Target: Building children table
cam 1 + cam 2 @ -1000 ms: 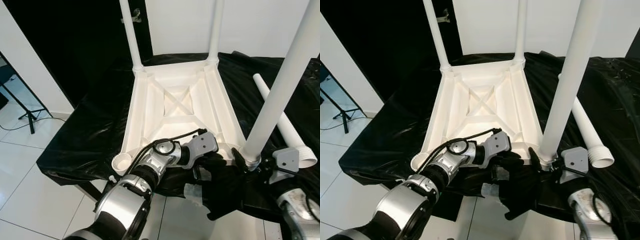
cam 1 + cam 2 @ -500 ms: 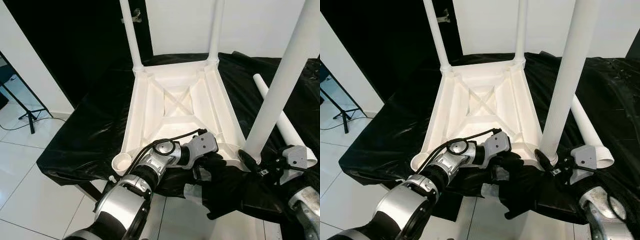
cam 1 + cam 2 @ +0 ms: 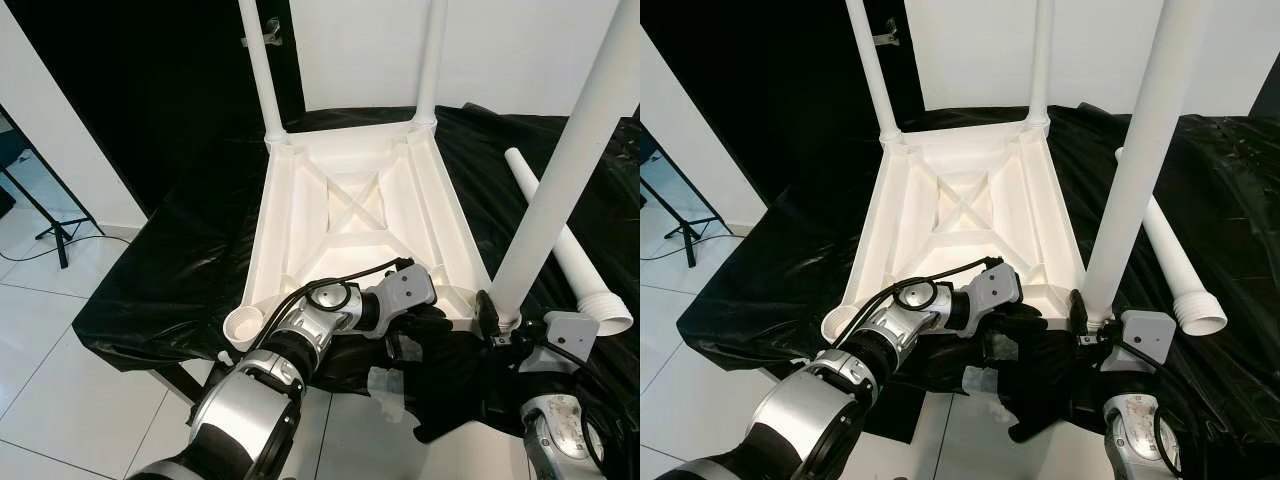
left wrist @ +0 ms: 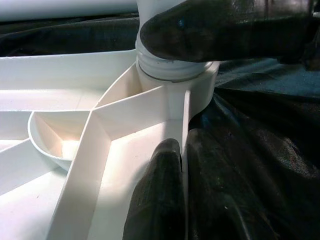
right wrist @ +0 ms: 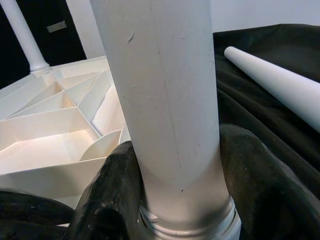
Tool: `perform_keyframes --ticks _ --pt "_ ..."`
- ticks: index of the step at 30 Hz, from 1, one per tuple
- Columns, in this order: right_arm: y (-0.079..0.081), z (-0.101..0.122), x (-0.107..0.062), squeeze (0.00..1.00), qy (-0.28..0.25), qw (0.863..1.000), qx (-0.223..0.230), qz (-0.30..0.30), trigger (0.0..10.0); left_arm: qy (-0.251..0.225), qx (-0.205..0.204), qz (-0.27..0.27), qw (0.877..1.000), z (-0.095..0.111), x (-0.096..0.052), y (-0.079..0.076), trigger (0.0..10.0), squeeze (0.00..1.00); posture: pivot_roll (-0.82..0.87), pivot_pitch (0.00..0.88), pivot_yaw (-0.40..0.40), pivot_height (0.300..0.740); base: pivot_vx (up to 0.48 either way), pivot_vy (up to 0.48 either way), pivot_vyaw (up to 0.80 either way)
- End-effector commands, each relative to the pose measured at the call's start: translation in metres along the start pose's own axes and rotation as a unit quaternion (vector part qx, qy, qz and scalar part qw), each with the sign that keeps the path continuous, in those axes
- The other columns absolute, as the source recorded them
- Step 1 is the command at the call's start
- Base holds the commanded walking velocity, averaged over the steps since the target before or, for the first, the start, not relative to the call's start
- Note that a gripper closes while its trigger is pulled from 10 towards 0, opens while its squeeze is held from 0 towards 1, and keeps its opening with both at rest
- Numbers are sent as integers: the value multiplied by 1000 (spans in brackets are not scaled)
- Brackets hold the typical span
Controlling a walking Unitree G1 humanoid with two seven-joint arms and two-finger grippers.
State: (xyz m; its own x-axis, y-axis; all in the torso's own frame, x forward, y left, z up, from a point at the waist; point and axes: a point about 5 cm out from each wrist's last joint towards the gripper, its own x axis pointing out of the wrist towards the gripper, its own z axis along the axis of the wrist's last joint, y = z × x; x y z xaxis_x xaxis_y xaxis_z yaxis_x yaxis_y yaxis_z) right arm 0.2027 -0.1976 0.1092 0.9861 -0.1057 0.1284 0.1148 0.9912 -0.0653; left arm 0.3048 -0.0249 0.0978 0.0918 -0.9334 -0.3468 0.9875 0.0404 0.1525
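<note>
Upturned white plastic children's tabletop (image 3: pixel 345 215) lies ribbed side up on the black plastic sheet (image 3: pixel 180 270); everything below is placed from it.

Change: half a second ago the right gripper (image 5: pixel 170 200) was already at the tabletop's near right corner, at the foot of the leg. Now it has turned a little, still at the foot of the white tubular leg (image 3: pixel 560 170) standing in that corner socket, both black fingers (image 5: pixel 112 197) pressed against the tube just above its threaded collar, so clamped on the leg. The leg leans much as it did a second ago.

Left gripper (image 4: pixel 200 90) unchanged: one finger along a tabletop rib by the same corner, the other pressed on the leg's collar, bracing that corner socket.

Two far corners carry upright legs. Near left corner socket (image 3: pixel 243 325) empty. Spare white leg (image 3: pixel 570 255) lies on the sheet just beside the tabletop's right edge.

Judgement: re-grip for another twist; third leg likely not fully seated, fourth not started.
</note>
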Motion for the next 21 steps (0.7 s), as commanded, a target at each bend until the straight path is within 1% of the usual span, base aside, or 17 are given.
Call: perform_keyframes --ticks 1,2,3,4,5,6,8,9,14,16,18,19,20,21 --pt "-4 -8 1 0 25 999 -20 -17 10000 65 -63 48 995 -39 -1 -13 10000 0 16 0 79 740 0 0 0" --pt "-2 -8 2 0 28 999 -26 -1 10000 64 -63 47 995 -39 -1 -13 10000 0 16 0 79 740 0 0 0" --pt "-2 -8 2 0 28 999 -26 -1 10000 64 -63 47 995 -39 -1 -13 10000 0 16 0 79 740 0 0 0" --pt "1 -6 4 24 21 999 -23 23 10000 64 -63 47 995 -38 -1 -13 10000 0 14 0 80 740 0 0 0" --pt "2 -5 5 1000 15 999 -21 39 10000 63 -64 47 995 -38 -1 -14 10000 0 13 0 79 740 0 0 0" --pt "2 -5 5 1000 15 999 -21 39 10000 63 -64 47 995 -38 -1 -14 10000 0 13 0 79 740 0 0 0" --pt "-2 -1 9 1000 11 997 -17 69 10000 63 -64 47 995 -38 0 -14 10000 0 8 0 78 740 0 0 0" --pt "-6 0 10 0 14 996 -21 85 10000 63 -64 47 995 -38 0 -14 10000 0 8 0 77 740 0 0 0" --pt "-14 1 12 0 20 993 -35 111 10000 62 -65 47 995 -38 1 -14 10000 0 6 0 74 740 0 0 0" --pt "-20 1 13 0 28 987 -43 151 10000 61 -66 47 995 -38 1 -15 10000 0 3 0 75 740 0 0 0" --pt "-21 2 13 0 39 978 -50 198 10000 61 -67 47 995 -38 1 -15 10000 0 2 0 75 740 0 0 0" --pt "-21 2 13 0 39 978 -50 198 10000 61 -67 47 995 -38 1 -15 10000 0 2 0 75 740 0 0 0" --pt "-21 2 13 0 45 974 -51 217 10000 61 -67 47 995 -38 1 -15 10000 0 2 0 75 740 0 0 0" --pt "-21 2 12 0 49 970 -52 234 4549 61 -66 48 995 -37 1 -15 10000 0 4 0 75 740 0 0 0"
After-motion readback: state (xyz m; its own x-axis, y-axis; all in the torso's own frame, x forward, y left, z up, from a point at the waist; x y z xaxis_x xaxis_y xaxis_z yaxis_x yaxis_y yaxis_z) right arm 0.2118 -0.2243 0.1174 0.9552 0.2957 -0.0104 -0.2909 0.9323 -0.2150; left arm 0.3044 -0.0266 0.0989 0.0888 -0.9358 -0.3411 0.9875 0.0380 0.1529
